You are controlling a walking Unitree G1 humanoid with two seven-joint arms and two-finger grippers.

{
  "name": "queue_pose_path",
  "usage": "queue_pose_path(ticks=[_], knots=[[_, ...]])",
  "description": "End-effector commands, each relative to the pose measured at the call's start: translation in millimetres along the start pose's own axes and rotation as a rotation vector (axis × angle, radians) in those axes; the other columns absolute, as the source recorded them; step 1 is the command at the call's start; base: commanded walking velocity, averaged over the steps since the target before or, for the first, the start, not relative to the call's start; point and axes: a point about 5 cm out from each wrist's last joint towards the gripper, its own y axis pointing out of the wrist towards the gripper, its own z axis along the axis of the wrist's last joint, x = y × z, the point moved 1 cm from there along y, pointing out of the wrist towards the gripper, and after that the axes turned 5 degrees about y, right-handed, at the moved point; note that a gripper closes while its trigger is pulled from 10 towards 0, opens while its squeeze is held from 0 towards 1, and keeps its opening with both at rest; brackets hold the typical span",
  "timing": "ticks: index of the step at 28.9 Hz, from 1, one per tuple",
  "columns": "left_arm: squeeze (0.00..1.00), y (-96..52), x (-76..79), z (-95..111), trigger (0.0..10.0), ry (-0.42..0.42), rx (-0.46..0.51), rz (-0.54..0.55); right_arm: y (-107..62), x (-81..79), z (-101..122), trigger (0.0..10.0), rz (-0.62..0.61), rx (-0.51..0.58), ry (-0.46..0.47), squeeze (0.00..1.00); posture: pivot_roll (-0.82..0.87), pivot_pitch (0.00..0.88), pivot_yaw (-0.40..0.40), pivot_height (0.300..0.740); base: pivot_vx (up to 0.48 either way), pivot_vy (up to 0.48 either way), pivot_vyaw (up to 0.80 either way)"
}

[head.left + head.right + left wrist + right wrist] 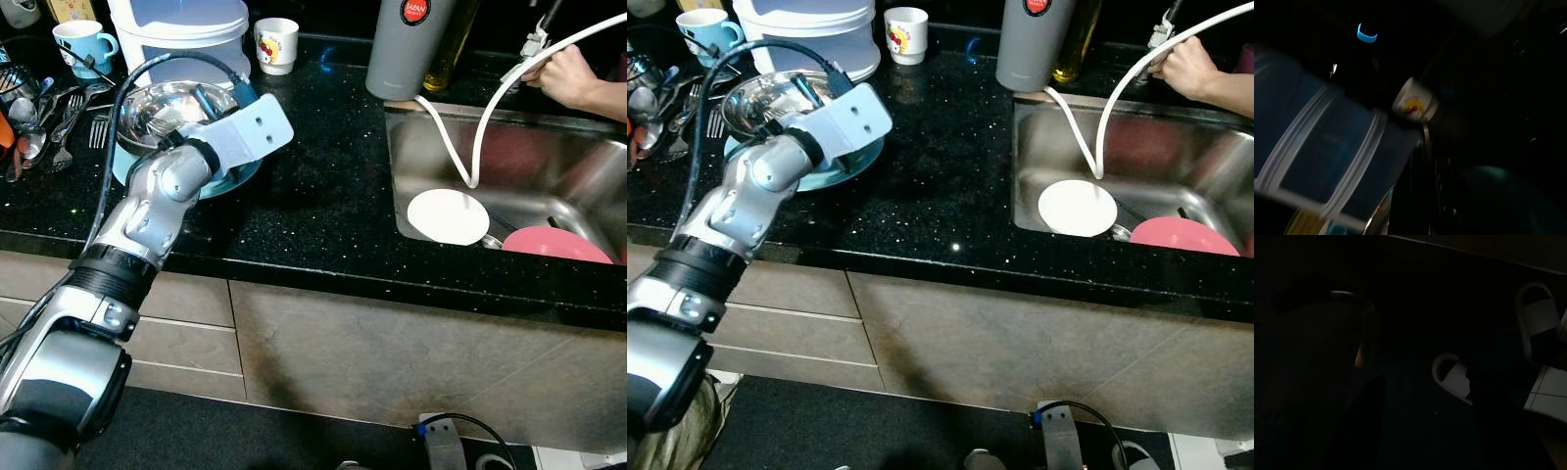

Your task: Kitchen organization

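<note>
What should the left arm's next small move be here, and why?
Probably ease the left gripper down toward the rim of the steel bowl and check the grasp. The arm is stretched over the counter with its wrist above the bowl, which sits on a teal plate. The fingers are hidden behind the wrist, so whether it already has a grip cannot be told.

The left arm (147,220) was built of polished silver segments with a ribbed black collar at mid-length, a pale blue-grey wrist bracket (245,132) bearing two small holes, and a black cable (137,83) looping behind it.
</note>
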Motion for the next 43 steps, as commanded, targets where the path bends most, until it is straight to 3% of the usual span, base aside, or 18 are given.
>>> queue_pose_path(ticks=[1,8,18,23,24,27,34,35,43], knots=[[0.00,-0.8,1.6,-4.9,0.0,0.001,-0.019,-0.004,-1.1,2.8,-8.0,10.0,-0.014,-0.023,0.003,0.00,0.02,0.160,-0.016,0.740,0.000,0.000,0.00],[0.00,-0.7,-2.1,-3.6,0.0,-0.004,-0.013,0.010,-1.0,2.5,-7.5,10.0,-0.016,-0.021,0.000,0.00,0.03,0.158,-0.016,0.740,0.000,0.000,0.00],[0.00,-4.1,-20.0,2.2,0.0,0.005,0.027,0.085,-0.8,2.0,-6.9,10.0,-0.016,-0.020,-0.007,0.00,0.03,0.157,-0.016,0.740,0.000,0.000,0.00],[0.00,-9.3,-49.8,13.1,0.0,0.005,0.084,0.243,-0.8,2.0,-6.8,10.0,-0.018,-0.020,-0.008,0.00,0.03,0.157,-0.016,0.740,0.000,0.000,0.00],[0.00,-13.3,-65.4,17.9,0.0,-0.001,0.105,0.323,-0.9,2.1,-6.8,10.0,-0.018,-0.020,-0.009,0.00,0.03,0.156,-0.016,0.740,0.000,0.000,0.00],[0.00,-15.8,-72.6,21.1,0.0,-0.006,0.124,0.349,-0.9,2.3,-6.9,10.0,-0.018,-0.020,-0.011,0.00,0.03,0.156,-0.016,0.740,0.000,0.000,0.00],[0.00,-13.7,-61.2,20.4,0.4,-0.032,0.133,0.293,-0.9,2.2,-6.8,10.0,-0.017,-0.021,-0.016,0.00,0.03,0.153,-0.018,0.740,0.000,0.000,0.00],[0.00,-12.8,-56.7,20.3,1.2,-0.056,0.137,0.279,-0.8,2.1,-6.8,10.0,-0.017,-0.021,-0.017,0.00,0.03,0.151,-0.017,0.740,0.000,0.000,0.00],[0.00,-7.9,-25.8,17.6,2.1,-0.198,0.145,0.172,-0.8,1.7,-7.1,10.0,-0.018,-0.022,-0.019,0.00,0.03,0.146,-0.017,0.740,0.000,0.000,0.00]])
